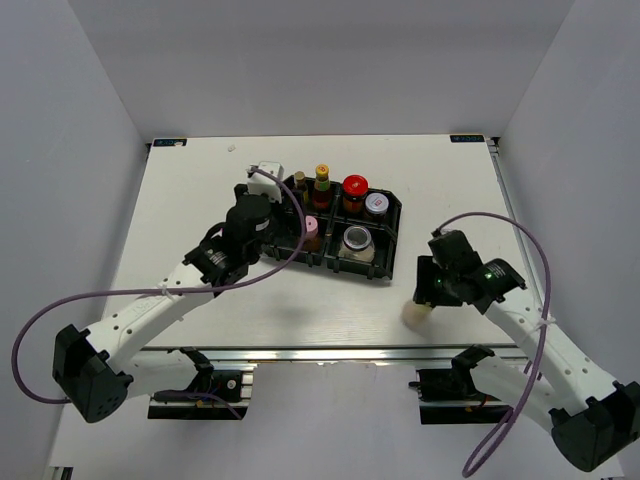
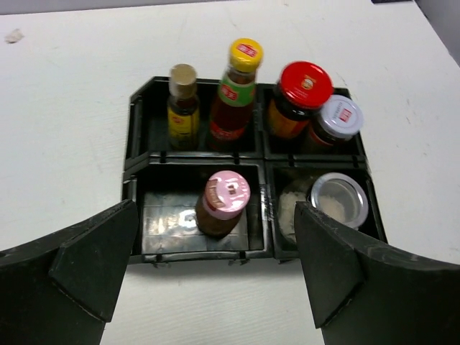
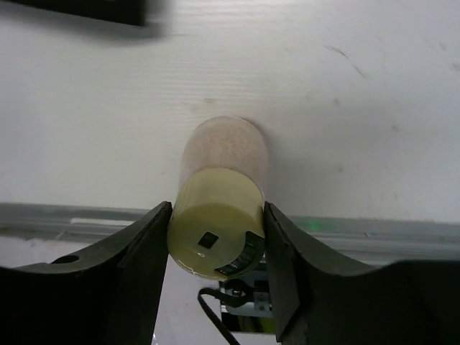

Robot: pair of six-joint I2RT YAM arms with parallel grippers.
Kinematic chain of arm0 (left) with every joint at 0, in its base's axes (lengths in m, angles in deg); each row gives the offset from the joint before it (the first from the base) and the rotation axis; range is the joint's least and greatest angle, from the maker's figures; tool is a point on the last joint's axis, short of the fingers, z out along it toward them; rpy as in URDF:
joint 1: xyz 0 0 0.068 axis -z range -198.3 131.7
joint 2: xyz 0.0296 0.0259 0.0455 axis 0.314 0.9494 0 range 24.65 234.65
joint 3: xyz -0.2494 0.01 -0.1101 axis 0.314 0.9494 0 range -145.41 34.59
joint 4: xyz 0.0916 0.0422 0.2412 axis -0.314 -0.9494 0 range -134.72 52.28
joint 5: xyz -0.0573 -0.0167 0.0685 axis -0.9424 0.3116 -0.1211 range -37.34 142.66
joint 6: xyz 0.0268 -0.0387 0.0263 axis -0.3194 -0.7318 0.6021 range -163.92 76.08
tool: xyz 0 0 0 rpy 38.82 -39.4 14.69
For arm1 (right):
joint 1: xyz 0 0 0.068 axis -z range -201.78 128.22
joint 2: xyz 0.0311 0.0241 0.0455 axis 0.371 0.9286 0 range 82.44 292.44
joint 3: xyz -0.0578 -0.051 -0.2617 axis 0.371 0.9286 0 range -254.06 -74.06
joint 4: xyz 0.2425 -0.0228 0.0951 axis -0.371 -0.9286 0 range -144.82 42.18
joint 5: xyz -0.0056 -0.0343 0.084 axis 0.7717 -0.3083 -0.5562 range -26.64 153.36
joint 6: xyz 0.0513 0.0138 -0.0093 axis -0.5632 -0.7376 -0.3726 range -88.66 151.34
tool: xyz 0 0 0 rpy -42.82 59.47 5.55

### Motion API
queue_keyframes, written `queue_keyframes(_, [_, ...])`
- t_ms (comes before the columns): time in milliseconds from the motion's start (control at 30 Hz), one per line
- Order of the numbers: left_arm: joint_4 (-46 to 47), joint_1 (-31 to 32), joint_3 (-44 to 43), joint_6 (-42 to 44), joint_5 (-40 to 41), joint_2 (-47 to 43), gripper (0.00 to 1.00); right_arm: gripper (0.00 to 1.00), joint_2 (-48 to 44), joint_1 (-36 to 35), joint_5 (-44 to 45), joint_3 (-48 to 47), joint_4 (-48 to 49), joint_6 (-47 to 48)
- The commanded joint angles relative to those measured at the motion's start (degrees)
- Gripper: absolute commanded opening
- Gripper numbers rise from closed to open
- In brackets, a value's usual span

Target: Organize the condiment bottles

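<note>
Near the worktop's (image 1: 300, 310) near-right edge, my right fingers (image 3: 140, 259) are clamped on the cream bottle (image 3: 219, 208), which is held well apart from the black tray (image 2: 194, 158). My left fingers (image 2: 93, 259) hang wide apart high over that tray's left edge, gripping nothing. Its far-left compartment holds two slim dark bottles (image 2: 183, 100), the far-right a red-lidded jar (image 2: 298, 97) and a silver-lidded jar (image 2: 336, 122), the near-left a pink-capped bottle (image 2: 224, 201), and the near-right a clear glass jar (image 2: 334, 205).

We find the black four-compartment plastic tray (image 2: 201, 253) mid-tabletop (image 1: 200, 200). Far-left compartment: the brown-capped slim bottle (image 2: 183, 100) left of the yellow-capped slim bottle (image 2: 237, 93). Far-right: the red-lidded jar (image 2: 302, 93) and, just right of it, the silver-lidded jar (image 2: 338, 118). Near-left: the pink-capped bottle (image 2: 224, 201). Near-right: the clear glass jar (image 2: 334, 205). The cream plastic bottle (image 1: 415, 313) is held above the tabletop, well right of the tray.
</note>
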Motion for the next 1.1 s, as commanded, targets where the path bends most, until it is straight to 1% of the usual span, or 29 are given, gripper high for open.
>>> queue_keyframes(0, [1.0, -1.6, 1.2, -1.6, 6.1, -3.5, 0.98, 0.24, 0.1, -5.1, -5.8, -7.0, 7.0, 4.5])
queue_keyframes(33, [1.1, -2.2, 1.7, -1.8, 6.6, -3.8, 0.98, 0.24, 0.8, -6.5, -6.0, -8.1, 7.8, 4.6])
queue_keyframes(67, [1.0, -3.6, 1.9, -2.6, 6.6, -4.3, 0.98, 0.21, 2.1, -9.5, -6.3, -9.3, 8.8, 4.9])
queue_keyframes(100, [0.7, -4.3, 2.1, -3.3, 6.6, -4.4, 0.98, 0.19, 2.8, -11.1, -6.7, -10.5, 10.0, 5.3])
queue_keyframes(133, [0.3, -5.7, 2.5, -4.5, 6.7, -4.6, 0.98, 0.19, 4.6, -14.1, -7.4, -12.8, 13.0, 5.7])
queue_keyframes(200, [-0.1, -7.1, 3.0, -5.7, 7.3, -5.0, 0.98, 0.17, 6.9, -16.9, -7.6, -15.6, 15.7, 7.5])
queue_keyframes(233, [-0.2, -7.8, 3.8, -6.6, 7.6, -5.3, 0.98, 0.17, 8.5, -18.0, -7.5, -19.0, 17.9, 8.2])
queue_keyframes(267, [-0.1, -9.2, 4.2, -6.7, 7.7, -5.7, 0.98, 0.17, 11.8, -19.7, -7.4, -20.8, 18.9, 9.0])
queue_keyframes(333, [0.4, -10.7, 5.4, -7.2, 7.6, -7.2, 0.98, 0.15, 15.6, -21.0, -6.5, -24.8, 21.1, 11.6])
queue_keyframes(367, [0.3, -12.4, 6.1, -7.9, 7.3, -7.6, 0.98, 0.15, 20.0, -21.7, -5.8, -29.1, 22.6, 12.3])
queue_keyframes(433, [-0.6, -14.0, 6.6, -8.5, 6.0, -8.7, 0.98, 0.14, 24.8, -22.2, -2.6, -33.9, 23.2, 14.4])
queue_keyframes(467, [-1.0, -15.2, 7.0, -9.0, 6.0, -8.9, 0.98, 0.14, 29.5, -22.4, -1.7, -38.7, 24.1, 14.9])
queue_keyframes(533, [-2.0, -16.2, 7.7, -9.3, 6.2, -9.3, 0.98, 0.13, 34.2, -22.4, -1.7, -43.9, 24.4, 16.0])
queue_keyframes(567, [-2.3, -16.9, 8.0, -9.8, 6.1, -9.4, 0.98, 0.13, 39.1, -22.6, -1.8, -48.9, 24.3, 17.0])
queue_keyframes(633, [-2.7, -17.8, 8.9, -10.0, 5.4, -9.9, 0.98, 0.12, 43.8, -22.8, -1.5, -54.0, 23.5, 17.8])
queue_keyframes(667, [-2.6, -18.1, 9.1, -10.0, 5.2, -10.2, 0.98, 0.12, 48.4, -22.8, -1.1, -58.9, 23.1, 18.1])
queue_keyframes(700, [-2.6, -18.3, 9.5, -10.1, 4.8, -10.5, 0.98, 0.12, 50.5, -23.0, -0.8, -61.5, 21.7, 18.4])
queue_keyframes(733, [-2.5, -18.6, 9.7, -10.0, 4.3, -10.9, 0.98, 0.11, 54.6, -23.1, -0.7, -64.1, 21.0, 18.7])
queue_keyframes(767, [-2.5, -18.8, 9.8, -10.0, 4.1, -11.0, 0.98, 0.11, 56.7, -23.3, -0.5, -66.5, 20.3, 18.8])
queue_keyframes(800, [-2.4, -18.9, 9.9, -9.9, 4.1, -11.2, 0.98, 0.11, 58.3, -23.4, 0.1, -71.1, 19.6, 19.3])
queue_keyframes(833, [-2.3, -19.2, 10.0, -9.7, 4.0, -11.4, 0.98, 0.11, 61.5, -23.4, 0.7, -73.3, 18.3, 19.5])
queue_keyframes(933, [-3.0, -19.8, 10.1, -9.8, 4.0, -11.4, 0.98, 0.10, 65.1, -23.4, 2.0, -79.1, 16.4, 20.2])
queue_keyframes(1067, [-3.6, -20.5, 10.3, -10.0, 4.7, -11.7, 0.98, 0.10, 68.2, -23.4, 2.2, -79.7, 15.8, 20.4])
